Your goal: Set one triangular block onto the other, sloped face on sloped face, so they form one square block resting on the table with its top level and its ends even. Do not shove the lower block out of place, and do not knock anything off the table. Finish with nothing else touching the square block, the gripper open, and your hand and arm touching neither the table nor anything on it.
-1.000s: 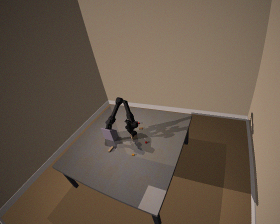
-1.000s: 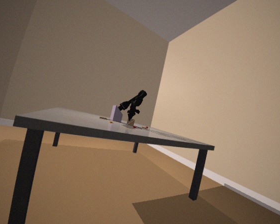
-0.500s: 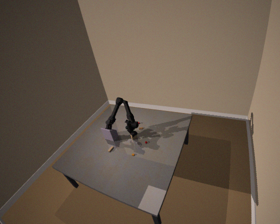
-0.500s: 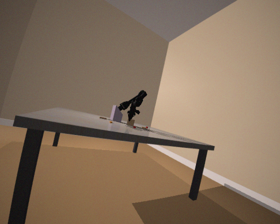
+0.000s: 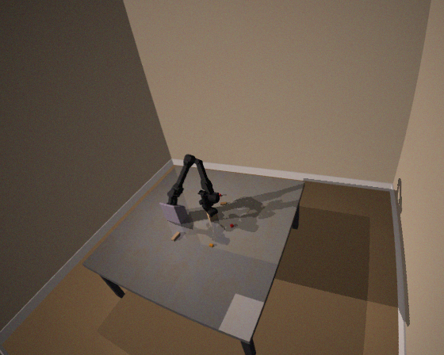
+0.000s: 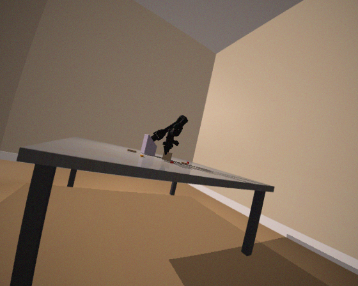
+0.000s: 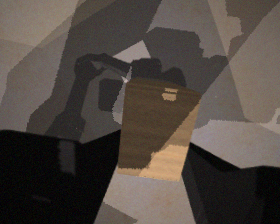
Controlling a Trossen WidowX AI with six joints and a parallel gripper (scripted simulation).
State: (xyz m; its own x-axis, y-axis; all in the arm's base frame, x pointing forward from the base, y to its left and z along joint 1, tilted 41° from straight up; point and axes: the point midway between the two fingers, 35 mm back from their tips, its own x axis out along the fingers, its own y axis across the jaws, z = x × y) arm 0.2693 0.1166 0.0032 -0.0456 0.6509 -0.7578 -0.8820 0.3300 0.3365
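One wooden block — lettering unreadable, if any.

A lavender panel stands upright beside my arm's foot, blocking passage there. Small red and orange pieces lie low near my pincer, toward the desk's middle. Past the orange piece, a broad open stretch reaches the corner bearing a pale flat square.
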